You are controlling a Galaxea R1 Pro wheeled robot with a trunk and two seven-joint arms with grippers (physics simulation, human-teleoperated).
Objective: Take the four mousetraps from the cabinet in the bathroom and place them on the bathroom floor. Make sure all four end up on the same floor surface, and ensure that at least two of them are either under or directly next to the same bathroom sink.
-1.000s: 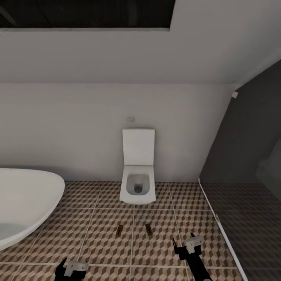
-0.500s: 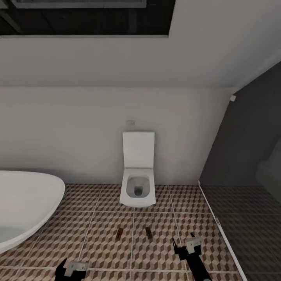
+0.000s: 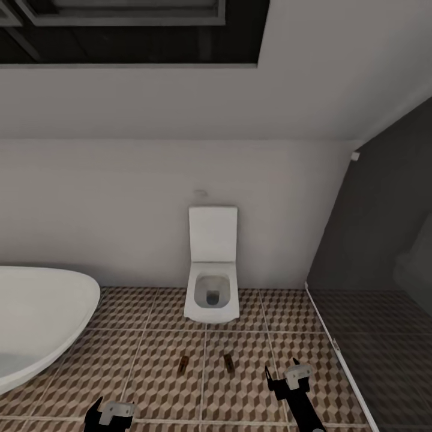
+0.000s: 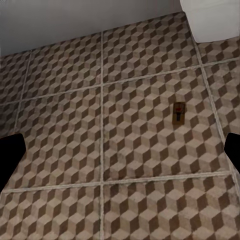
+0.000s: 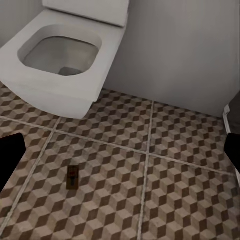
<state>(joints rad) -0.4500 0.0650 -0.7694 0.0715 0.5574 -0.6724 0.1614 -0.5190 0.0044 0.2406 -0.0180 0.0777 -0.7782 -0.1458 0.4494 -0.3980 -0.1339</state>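
Two mousetraps (image 3: 183, 364) (image 3: 228, 362), bathroom floor (image 3: 144, 360), near toilet (image 3: 212, 276)

the camera has tilted upward (mousetraps (image 3: 183, 365) themselves unmoved).

no readable text, labels, brands, numbers or signs anywhere

Two mousetraps on the tiled bathroom floor (image 3: 150, 360): the left mousetrap (image 3: 182, 364) and the right mousetrap (image 3: 228, 362). One white toilet (image 3: 212, 282) with its lid up, one white bathtub (image 3: 36, 315). Two grippers: the left gripper (image 3: 111, 414), the right gripper (image 3: 287, 377).
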